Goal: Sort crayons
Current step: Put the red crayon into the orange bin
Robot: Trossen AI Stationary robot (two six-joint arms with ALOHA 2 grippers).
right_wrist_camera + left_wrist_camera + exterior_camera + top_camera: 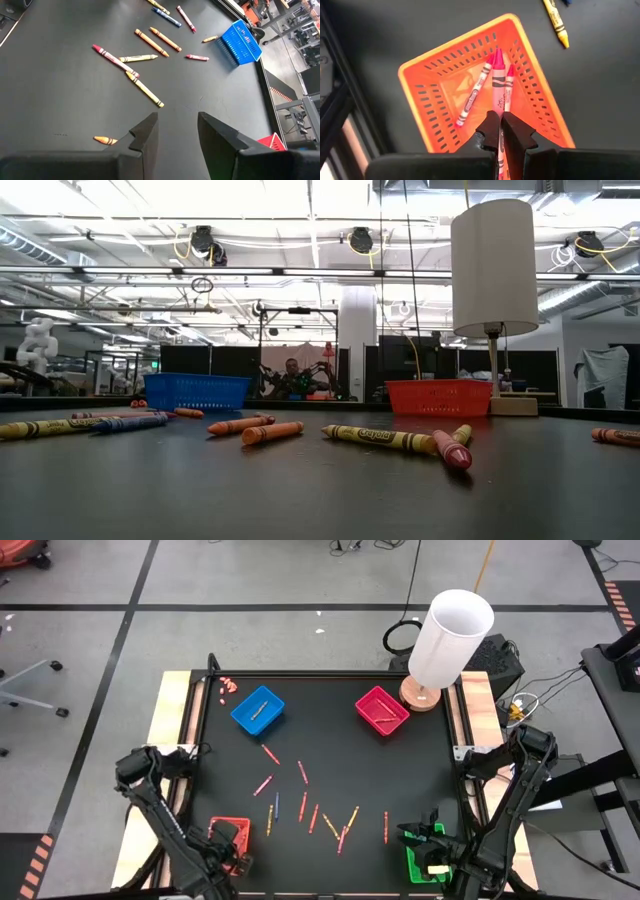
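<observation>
pink crayon [498,80] stands clamped between the closed fingers of the left gripper [500,131], its long axis pointing down into the orange tray [540,107], while the right gripper [176,131], fingers apart, waits nearer the loose crayons [315,815].

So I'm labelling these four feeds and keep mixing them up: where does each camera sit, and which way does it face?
High view: overhead, straight down on the black table, both arms.
Low view: table height, level across crayons into the room; no arm.
Left wrist view: above the orange tray; left gripper shut on a pink crayon.
Right wrist view: across the table; right gripper open.
Shared: the blue tray in high, low, right wrist.
</observation>
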